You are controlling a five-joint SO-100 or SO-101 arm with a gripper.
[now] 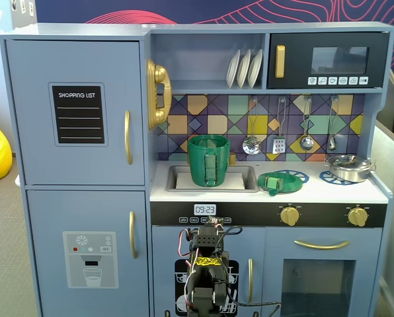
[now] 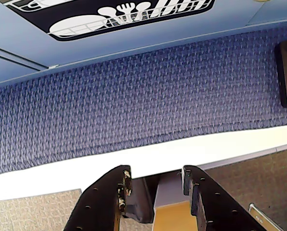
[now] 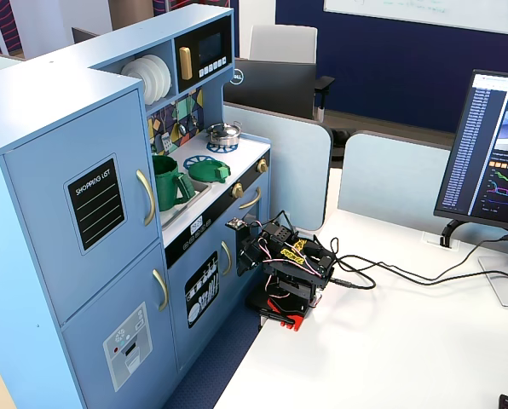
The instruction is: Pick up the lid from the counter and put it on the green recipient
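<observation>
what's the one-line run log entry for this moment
arm folded low | gripper open, empty | lid on counter | green recipient in sink, uncovered

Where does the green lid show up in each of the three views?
A fixed view, facing the kitchen: the lid lies on the counter, right of the sink, on a blue burner ring.
Wrist view: not in it; only carpet and cabinet.
A fixed view, from the side: the lid is right of the green recipient.
Shared landmark: the green recipient.

In a fixed view the recipient point(image 1: 208, 160) stands in the sink point(image 1: 247, 180), the lid point(image 1: 275, 181) seemingly on a burner ring point(image 1: 296, 176) right of it.
</observation>
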